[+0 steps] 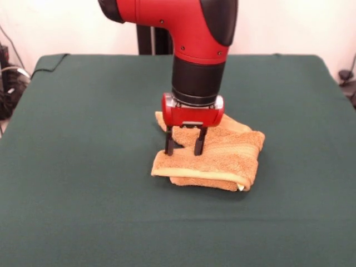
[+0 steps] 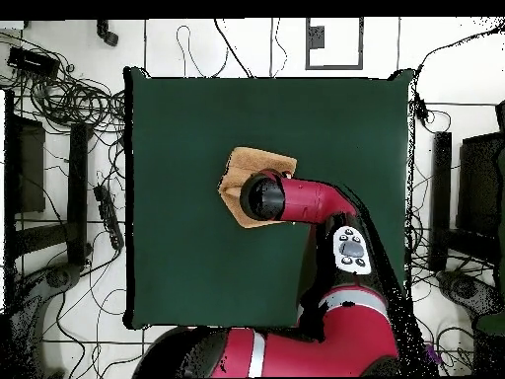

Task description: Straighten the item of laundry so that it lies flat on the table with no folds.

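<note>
The item of laundry, an orange-tan towel (image 1: pixel 222 158), lies folded over itself in layers near the middle of the dark green table (image 1: pixel 83 167). A small white label shows at its near right corner. My gripper (image 1: pixel 186 148) hangs straight down over the towel's left part, open, with both black fingertips touching or just above the top layer. From overhead, the towel (image 2: pixel 258 161) peeks out from under the arm's wrist, and the gripper itself is hidden there.
Green cloth stretches widely around the towel on all sides of the table (image 2: pixel 197 257). Cables and black equipment lie on the floor (image 2: pixel 69 148) beyond the table's edges.
</note>
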